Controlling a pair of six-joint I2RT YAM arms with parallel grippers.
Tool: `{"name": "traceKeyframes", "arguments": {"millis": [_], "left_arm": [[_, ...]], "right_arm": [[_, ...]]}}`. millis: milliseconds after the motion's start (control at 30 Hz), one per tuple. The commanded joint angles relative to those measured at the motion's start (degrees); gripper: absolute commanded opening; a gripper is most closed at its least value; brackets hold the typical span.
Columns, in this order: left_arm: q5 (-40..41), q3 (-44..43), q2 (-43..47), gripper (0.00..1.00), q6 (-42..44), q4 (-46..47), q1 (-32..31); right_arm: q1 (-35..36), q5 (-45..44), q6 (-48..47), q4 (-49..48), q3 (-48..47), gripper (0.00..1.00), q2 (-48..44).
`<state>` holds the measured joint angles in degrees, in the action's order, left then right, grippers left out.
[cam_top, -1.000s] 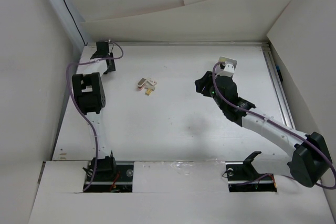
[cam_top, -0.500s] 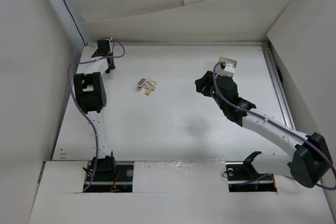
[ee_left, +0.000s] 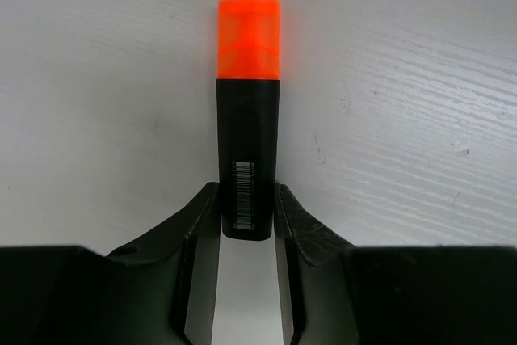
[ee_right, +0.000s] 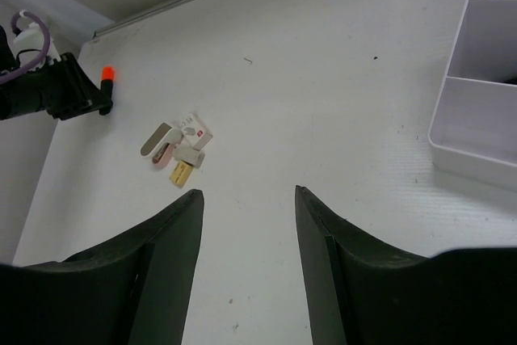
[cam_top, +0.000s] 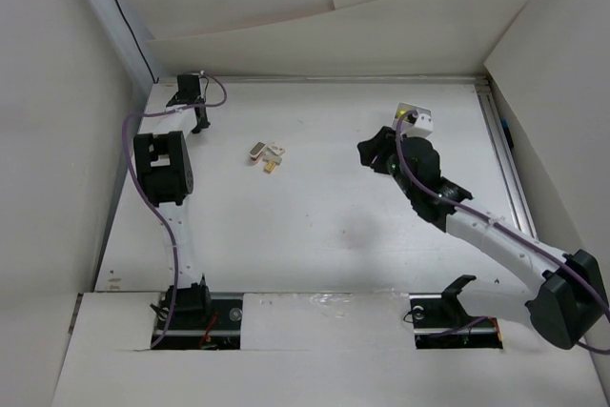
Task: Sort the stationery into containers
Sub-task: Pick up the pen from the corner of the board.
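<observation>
While our left gripper [ee_left: 246, 204] pinches the blocky, orange-capped black marker [ee_left: 248, 131], our right gripper [ee_right: 247, 195] hangs spread. The marker is far from the boxy white tub [ee_right: 483, 123].

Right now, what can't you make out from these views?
- marker: left wrist view, label print too small to read. Held in the left gripper, lifted or resting, cannot tell.
- container: right wrist view, cut off by the right edge, so most contents are unseen.
- small pile: too small in the top and right wrist views to name each piece.
</observation>
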<state>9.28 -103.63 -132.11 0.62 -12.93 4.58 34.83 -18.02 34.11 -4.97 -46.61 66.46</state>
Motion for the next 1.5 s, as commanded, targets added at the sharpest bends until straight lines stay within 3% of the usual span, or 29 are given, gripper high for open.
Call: {"name": "traceKeyframes", "arguments": {"millis": [0, 167, 400, 600, 733, 867, 1100, 1467], "left_arm": [[-0.31, 4.39, 4.13, 0.07, -2.29, 0.78, 0.08], [-1.81, 6.26, 11.24, 0.06, -5.63, 0.89, -1.14], [-5.31, 7.92, 24.77, 0.05, -9.75, 0.88, -7.37], [-10.33, 20.90, 35.86, 0.05, -18.80, 8.16, -16.60], [-9.81, 35.32, 43.85, 0.05, -25.48, 19.67, -26.36], [-9.02, 45.61, 46.67, 0.05, -26.99, 27.77, -35.32], [-10.77, 55.54, 52.12, 0.06, -25.67, 34.36, -40.60], [-11.29, 55.82, 52.84, 0.07, -21.45, 38.15, -50.28]], "right_arm": [[-0.55, 1.23, -0.18, -3.03, 0.81, 0.55, -2.03], [-1.07, 4.21, -0.18, -3.55, 0.82, 0.55, -2.03], [-2.31, 12.55, -0.18, -4.70, 0.20, 0.67, -0.36], [-5.03, 19.16, -0.71, -5.22, 0.20, 0.82, 0.17], [-6.18, 21.97, -0.71, -5.83, 0.20, 0.87, -0.89], [-7.41, 27.14, -0.71, -6.45, 0.20, 0.89, -0.36], [-8.55, 32.07, -0.18, -7.77, 0.20, 0.89, 1.21], [-8.55, 36.92, 0.52, -9.08, -2.70, 0.94, 11.41]]}}
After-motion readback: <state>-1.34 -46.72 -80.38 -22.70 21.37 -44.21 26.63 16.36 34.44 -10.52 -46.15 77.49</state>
